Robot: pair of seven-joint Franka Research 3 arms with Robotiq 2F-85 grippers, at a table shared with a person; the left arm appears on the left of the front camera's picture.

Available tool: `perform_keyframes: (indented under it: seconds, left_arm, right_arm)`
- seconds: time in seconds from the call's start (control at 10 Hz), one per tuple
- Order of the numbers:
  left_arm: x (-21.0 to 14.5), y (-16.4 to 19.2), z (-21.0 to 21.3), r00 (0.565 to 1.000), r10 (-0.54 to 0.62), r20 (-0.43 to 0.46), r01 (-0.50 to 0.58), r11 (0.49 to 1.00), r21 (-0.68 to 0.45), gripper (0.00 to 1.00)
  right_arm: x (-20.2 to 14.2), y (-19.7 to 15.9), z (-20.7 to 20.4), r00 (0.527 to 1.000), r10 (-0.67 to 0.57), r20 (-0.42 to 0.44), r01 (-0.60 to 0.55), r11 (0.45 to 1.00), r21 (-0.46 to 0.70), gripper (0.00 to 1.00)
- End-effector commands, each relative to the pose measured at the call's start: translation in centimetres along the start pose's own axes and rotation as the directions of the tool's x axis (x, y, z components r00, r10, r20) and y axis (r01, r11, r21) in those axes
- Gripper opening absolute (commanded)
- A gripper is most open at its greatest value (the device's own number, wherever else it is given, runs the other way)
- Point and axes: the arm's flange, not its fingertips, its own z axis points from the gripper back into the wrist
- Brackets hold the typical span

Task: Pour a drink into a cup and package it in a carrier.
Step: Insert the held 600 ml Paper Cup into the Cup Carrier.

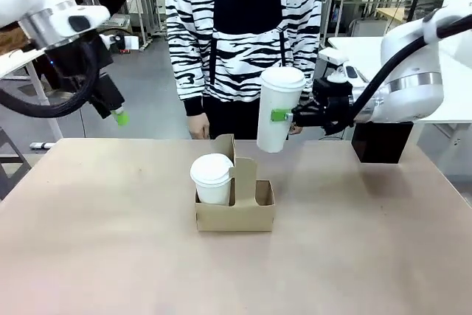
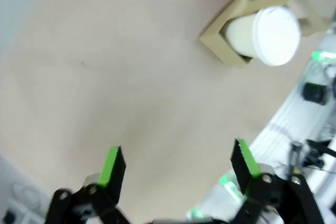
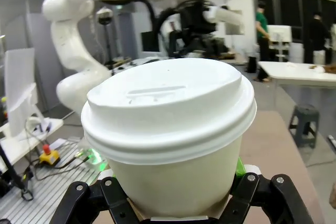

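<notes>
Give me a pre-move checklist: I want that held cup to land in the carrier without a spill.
1. Right gripper shut on held cup: ok.
2. Held cup's lid on: ok.
3. Held cup upright: not ok, slightly tilted.
4. Carrier has a free hole beside the seated cup: ok.
5. Held cup over the free hole: not ok, it hangs behind the carrier.
6. Left gripper open, away from the carrier: ok.

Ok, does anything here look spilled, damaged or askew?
No spill or damage shows. The only lean: the tall lidded white paper cup in the right tool hangs slightly tilted above the table. Another lidded cup sits upright in the brown cardboard carrier.
</notes>
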Motion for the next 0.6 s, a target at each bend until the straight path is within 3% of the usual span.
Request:
perform_keyframes:
  seconds: [0.0,0.2,0.3,0.5]
  left_arm:
    - [-2.1,1.6,-1.7,0.983,-0.156,0.094,0.164,0.984,-0.076,1.00]
    - [-3.8,3.7,-2.6,0.945,-0.278,0.171,0.296,0.951,-0.086,1.00]
    - [-2.1,2.3,-1.5,0.988,-0.133,0.072,0.136,0.990,-0.035,1.00]
    - [-2.1,2.3,-1.5,0.988,-0.133,0.072,0.136,0.990,-0.035,1.00]
  right_arm:
    - [-0.9,-0.4,-0.1,0.999,0.027,0.019,-0.029,0.990,0.140,0.80]
    - [-2.8,-1.4,-0.9,0.996,0.089,0.014,-0.090,0.988,0.127,0.80]
    - [-1.8,0.3,-0.8,1.000,0.007,0.010,-0.008,0.994,0.110,0.80]
    - [-1.8,0.3,-0.8,1.000,0.007,0.010,-0.008,0.994,0.110,0.80]
